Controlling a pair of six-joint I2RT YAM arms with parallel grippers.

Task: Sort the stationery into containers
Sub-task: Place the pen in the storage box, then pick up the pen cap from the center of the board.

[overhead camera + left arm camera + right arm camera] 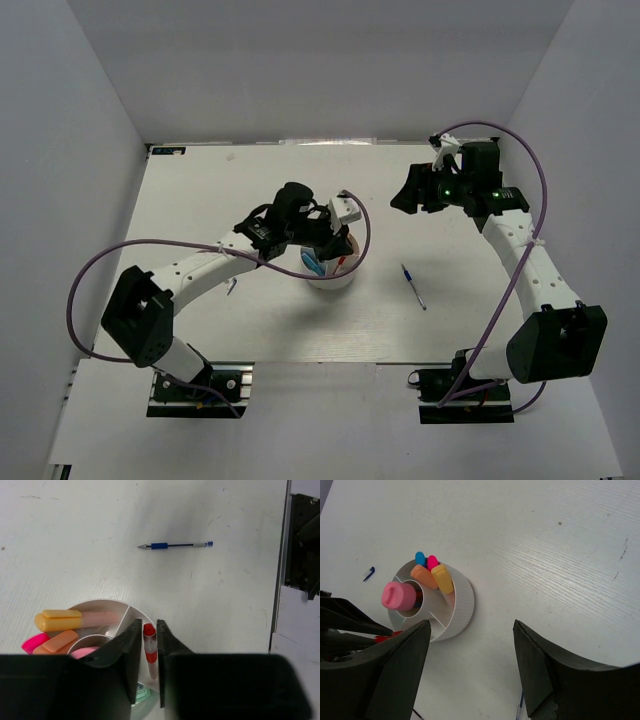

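Observation:
My left gripper point(148, 625) is shut on a thin red pen point(149, 647) and holds it upright over one outer compartment of the round white cup point(137, 611). A pink highlighter point(398, 595) stands in the cup's central well. Orange point(57, 620), pink and blue point(420, 558) highlighters fill another compartment, and a mint-green one point(142, 695) shows below the jaws. A thin blue pen point(414, 287) lies on the table to the right of the cup point(330, 275). My right gripper point(405, 195) hangs open and empty above the table at the back right, well apart from the cup.
A small dark blue clip-like piece point(368, 573) lies on the table to the left of the cup. The right arm's base point(302, 540) sits past the table's near edge. White walls enclose the table on three sides.

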